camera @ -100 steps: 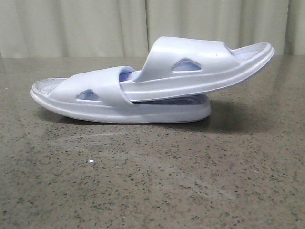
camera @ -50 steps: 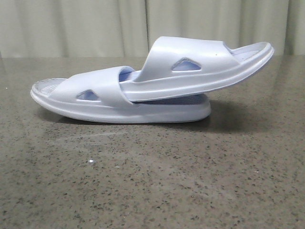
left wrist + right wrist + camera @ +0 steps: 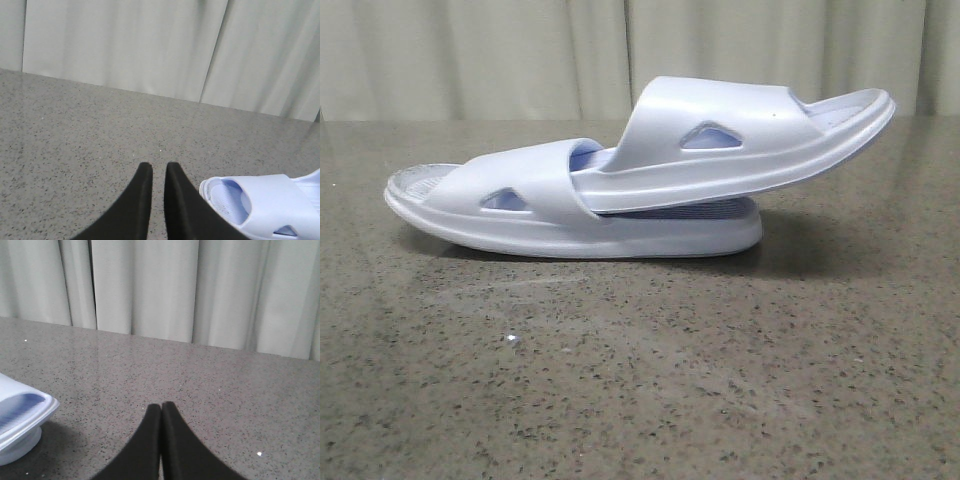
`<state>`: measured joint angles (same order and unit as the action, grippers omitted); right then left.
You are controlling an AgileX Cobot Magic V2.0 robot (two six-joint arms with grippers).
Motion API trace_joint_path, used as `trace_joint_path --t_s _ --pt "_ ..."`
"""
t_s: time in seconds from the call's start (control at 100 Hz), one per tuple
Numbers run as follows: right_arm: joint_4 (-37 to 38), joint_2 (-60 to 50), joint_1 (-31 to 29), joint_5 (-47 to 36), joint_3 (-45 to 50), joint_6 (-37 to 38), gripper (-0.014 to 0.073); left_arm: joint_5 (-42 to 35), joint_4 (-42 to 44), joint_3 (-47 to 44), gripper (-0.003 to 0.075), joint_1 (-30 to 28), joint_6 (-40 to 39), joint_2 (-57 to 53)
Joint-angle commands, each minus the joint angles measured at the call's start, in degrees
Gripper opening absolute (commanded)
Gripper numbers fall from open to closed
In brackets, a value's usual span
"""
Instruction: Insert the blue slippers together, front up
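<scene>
Nothing has shifted over the last second that you could pick out from the front camera: both blue slippers sit exactly where they were. You have the lower slipper (image 3: 570,215) lying flat on the speckled grey table (image 3: 640,380), its open toe end toward the left, and the upper slipper (image 3: 740,140) pushed in under the lower one's strap, tilted so its far end rises up and to the right, clear of the table. Your left gripper (image 3: 159,172) hangs just beside the toe end of the lower slipper without touching it, its black fingers nearly together with only a thin slit between them and holding nothing. Your right gripper (image 3: 161,410) has its fingertips pressed together, also empty, near the raised end of the upper slipper, though that view shows only a corner of it. Pale curtains (image 3: 520,55) hang behind the table.
</scene>
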<state>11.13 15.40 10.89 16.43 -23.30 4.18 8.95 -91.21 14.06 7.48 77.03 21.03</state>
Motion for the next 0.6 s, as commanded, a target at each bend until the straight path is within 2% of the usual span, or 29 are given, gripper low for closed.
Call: trace_joint_path --t_s 0.0,0.1,0.2,0.27,0.39,0.44,0.51,0.59 --pt "0.82 0.29 -0.38 -4.12 -1.52 -0.23 -0.0107 -1.34 -0.62 1.09 0.0016 0.28 0.06 0.07" --pt "0.82 0.29 -0.38 -4.12 -1.52 -0.23 -0.0107 -2.3 1.82 0.96 0.0016 0.28 0.06 -1.27" --pt "0.82 0.29 -0.38 -4.12 -1.52 -0.23 -0.0107 -2.4 14.3 0.96 0.0016 0.28 -6.63 -2.83" --pt "0.82 0.29 -0.38 -4.12 -1.52 -0.23 -0.0107 -2.4 28.28 0.86 0.0016 0.28 -18.45 -3.62" --pt "0.82 0.29 -0.38 -4.12 -1.52 -0.23 -0.0107 -1.39 56.59 0.51 0.0016 0.28 -43.21 -5.41" --pt "0.82 0.29 -0.38 -4.12 -1.52 -0.23 -0.0107 -0.88 65.81 0.1 0.0016 0.28 -53.53 -6.33" --pt "0.82 0.29 -0.38 -4.12 -1.52 -0.23 -0.0107 -0.88 75.99 -1.07 0.0016 0.28 -63.49 -7.89" --pt "0.82 0.29 -0.38 -4.12 -1.52 -0.23 -0.0107 -0.96 83.29 -2.68 0.0016 0.28 -70.26 -9.81"
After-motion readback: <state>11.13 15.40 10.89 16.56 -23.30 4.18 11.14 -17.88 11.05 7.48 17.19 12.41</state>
